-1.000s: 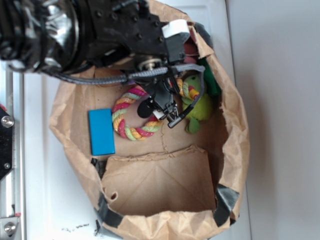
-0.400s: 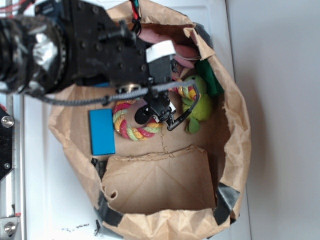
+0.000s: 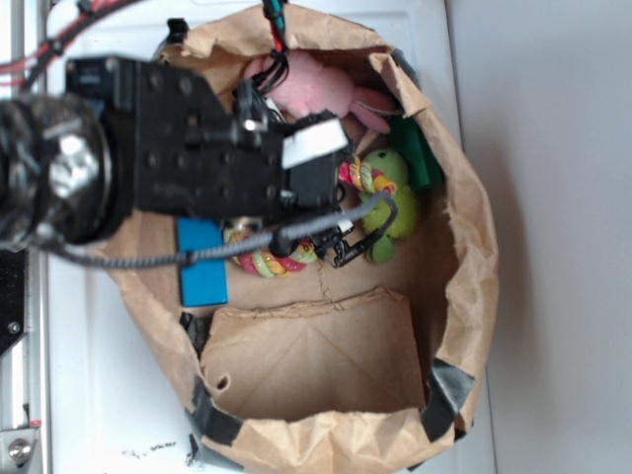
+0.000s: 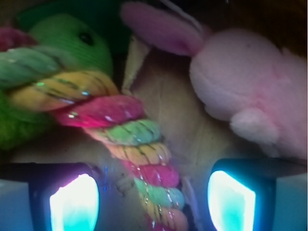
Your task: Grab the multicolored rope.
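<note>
Brown paper bag (image 3: pixel 454 207) interior: end effector (image 4: pixel 153 192) spread wide, empty; red-yellow-green twisted cotton rope (image 4: pixel 125 144) lies straight ahead between its fingers, long axis running away leftward.

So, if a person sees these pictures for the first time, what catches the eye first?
Probably the multicolored rope, running in bright twisted bands between the open gripper fingers in the wrist view. Next, the pink plush to its right and the lime-green plush behind it, all inside the brown paper bag.

The multicolored rope (image 4: pixel 130 139) is banded red, yellow, light green — beside a lime-green plush toy (image 4: pixel 72 43) (black eye) and a pink plush (image 4: pixel 250 91).
</note>
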Robot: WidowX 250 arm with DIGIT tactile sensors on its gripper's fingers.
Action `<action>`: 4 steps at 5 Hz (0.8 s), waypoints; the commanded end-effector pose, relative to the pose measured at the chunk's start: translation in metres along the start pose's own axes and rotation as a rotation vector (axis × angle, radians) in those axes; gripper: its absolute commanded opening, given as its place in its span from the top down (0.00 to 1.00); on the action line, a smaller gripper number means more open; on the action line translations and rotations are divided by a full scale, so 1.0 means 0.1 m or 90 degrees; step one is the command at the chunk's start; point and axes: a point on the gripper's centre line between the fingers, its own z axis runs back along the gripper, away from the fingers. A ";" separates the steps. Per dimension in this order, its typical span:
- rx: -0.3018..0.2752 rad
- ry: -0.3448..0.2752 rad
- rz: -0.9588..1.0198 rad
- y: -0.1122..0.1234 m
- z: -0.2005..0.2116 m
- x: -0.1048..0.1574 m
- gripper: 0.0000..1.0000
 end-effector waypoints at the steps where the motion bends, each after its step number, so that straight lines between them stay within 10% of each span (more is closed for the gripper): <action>1: 0.000 0.002 -0.027 0.02 0.06 0.01 0.00; 2: -0.015 0.023 -0.012 0.02 0.08 0.01 0.00; 3: -0.020 0.028 -0.001 -0.02 0.08 -0.02 1.00; 4: -0.018 0.026 -0.005 -0.01 0.07 -0.02 1.00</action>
